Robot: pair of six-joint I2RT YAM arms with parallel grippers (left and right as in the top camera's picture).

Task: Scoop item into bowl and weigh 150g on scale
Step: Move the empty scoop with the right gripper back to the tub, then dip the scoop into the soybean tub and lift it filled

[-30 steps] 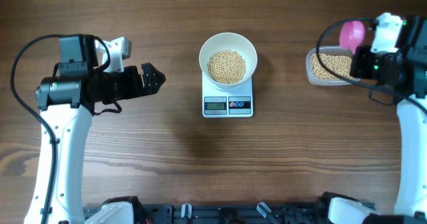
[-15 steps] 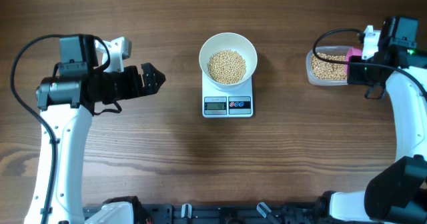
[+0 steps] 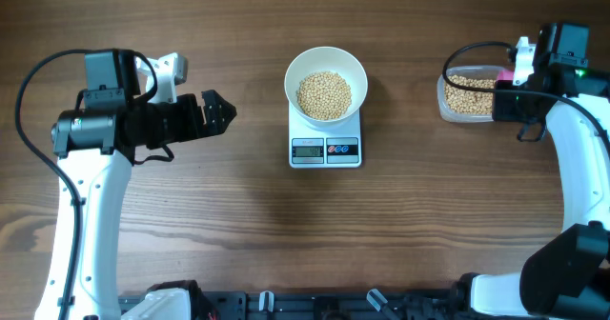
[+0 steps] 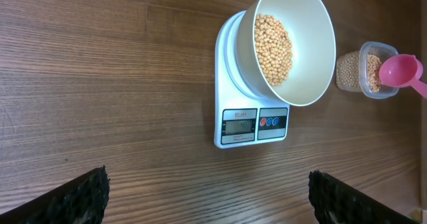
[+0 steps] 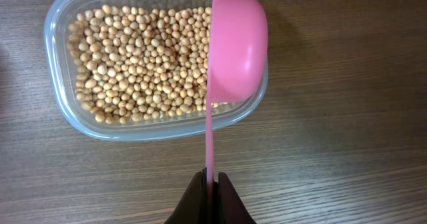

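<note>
Woodgrain bench [image 3: 191,225], dark brown planks running left to right, fills every view. White scale [image 3: 325,149] sits mid-bench with the white bowl [image 3: 326,57] on top of it and beans [image 3: 324,94] piled inside. More beans fill a clear tub [image 3: 444,99] at far right. Right end effector [image 5: 211,184] is clamped on the thin handle of a pink scoop [image 5: 237,44] (cup turned on its side over the tub's end). Left end effector [image 3: 221,113] hangs wide open, well left of the scale.
</note>
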